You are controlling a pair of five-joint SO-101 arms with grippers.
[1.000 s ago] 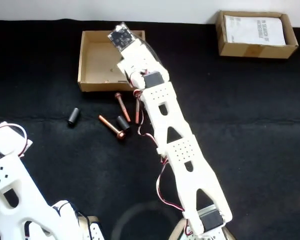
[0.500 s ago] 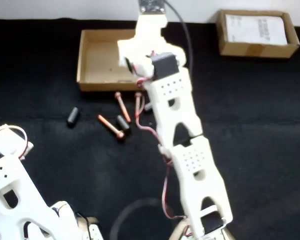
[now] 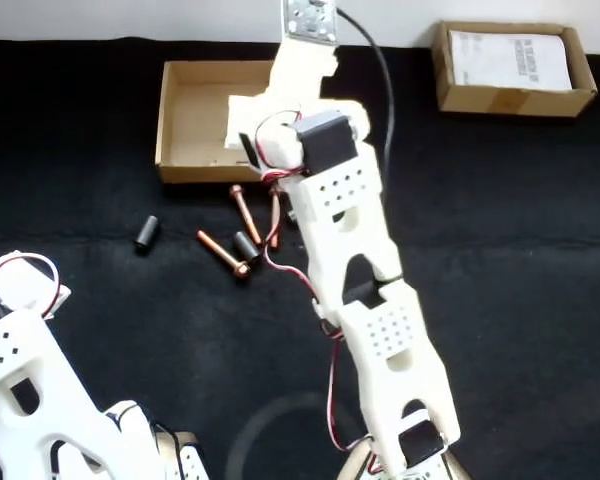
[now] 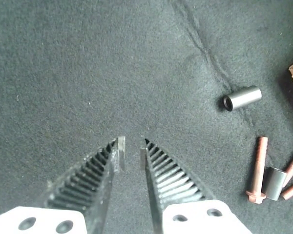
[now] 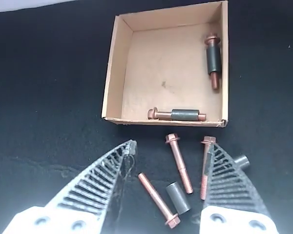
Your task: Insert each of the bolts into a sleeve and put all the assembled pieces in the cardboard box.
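Note:
The cardboard box (image 5: pixel 112 68) holds two assembled pieces, one by a side wall (image 5: pixel 213 61) and one along the near wall (image 5: pixel 178 115). Just outside it on the black cloth lie three copper bolts (image 5: pixel 179 163) (image 5: pixel 157 200) (image 5: pixel 205 168) and a dark sleeve (image 5: pixel 178 197); another sleeve (image 5: pixel 241 160) peeks from behind a finger. My right gripper (image 5: pixel 171 145) hangs open and empty above these loose parts. My left gripper (image 4: pixel 132 144) hovers low over bare cloth, open by a narrow gap and empty, well short of a lone sleeve (image 4: pixel 241 98).
In the high view the right arm (image 3: pixel 330 190) reaches up the middle and covers the near right corner of the box (image 3: pixel 195 120). A second box (image 3: pixel 510 65) with a paper in it sits at the far right. The left arm (image 3: pixel 25 380) fills the near left corner.
The right arm's wrist has lifted and turned, still over the box's corner. The loose bolts and sleeves lie where they were. The left arm has barely shifted.

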